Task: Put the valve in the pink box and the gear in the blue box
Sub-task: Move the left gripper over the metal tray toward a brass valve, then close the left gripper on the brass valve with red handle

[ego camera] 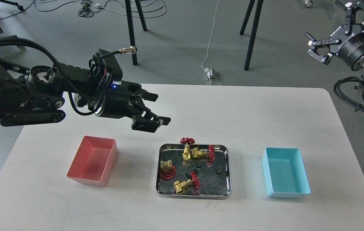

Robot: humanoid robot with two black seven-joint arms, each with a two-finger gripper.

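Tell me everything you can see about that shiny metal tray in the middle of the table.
The steel tray is a shallow, mirror-bright rectangle with rounded corners and a low raised rim, lying flat on the white table between the pink box and the blue box, touching neither. Inside lie four brass valves with red handwheels, one standing upright at the back, and four small black gears, one near the right wall. No gripper touches it.

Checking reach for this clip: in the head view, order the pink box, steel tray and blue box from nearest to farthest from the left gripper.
From the left gripper, open above the table:
1. Steel tray, just below and to its right, holding the valves and gears.
2. Pink box, below and to its left, only slightly farther.
3. Blue box, far right.
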